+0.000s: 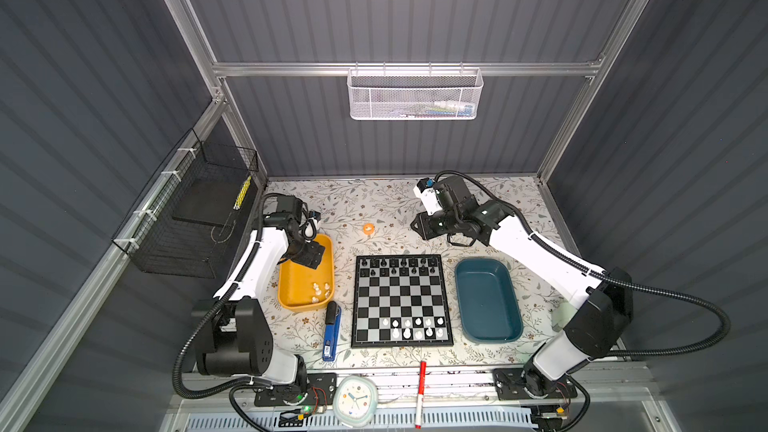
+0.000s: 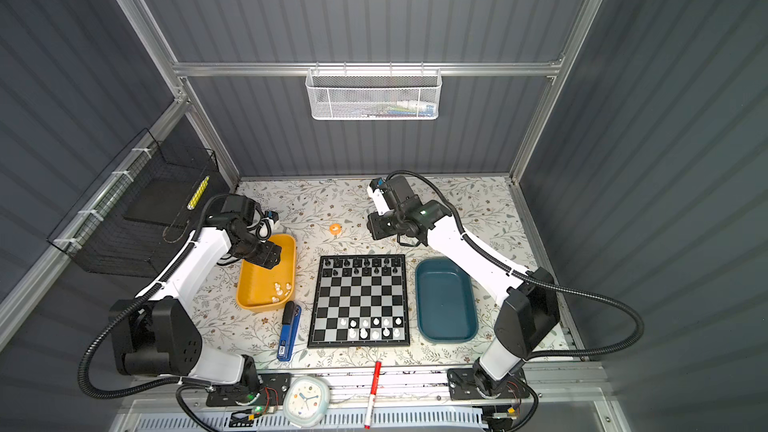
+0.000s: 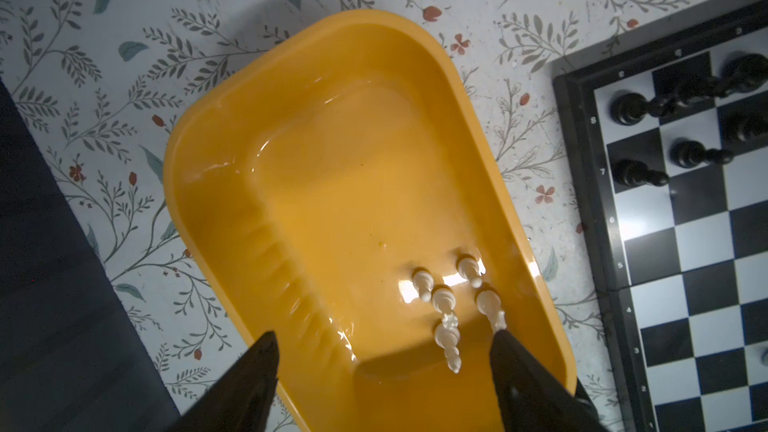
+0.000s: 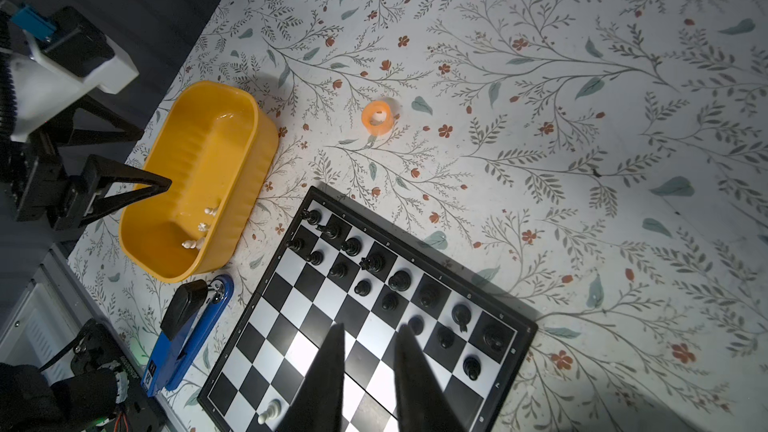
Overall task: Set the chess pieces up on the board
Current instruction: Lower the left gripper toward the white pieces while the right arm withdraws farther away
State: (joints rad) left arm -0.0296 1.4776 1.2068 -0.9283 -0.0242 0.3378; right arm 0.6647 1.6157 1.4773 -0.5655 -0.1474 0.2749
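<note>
Yellow tray (image 3: 216,184) holds a few white pieces (image 3: 446,313) beneath the spread left gripper (image 3: 383,333); right gripper (image 4: 372,327), narrowly parted, hovers above the board (image 4: 291,268) on the floral table (image 4: 540,139).

The board (image 1: 401,297) lies bare between black pieces (image 1: 383,263) and white pieces (image 1: 407,332).

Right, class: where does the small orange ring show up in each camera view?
Top view: orange ring just beyond the board.
Top view: same place.
Left wrist: not in it.
Right wrist: ring beyond the black pieces.
Shared landmark: the board.
</note>
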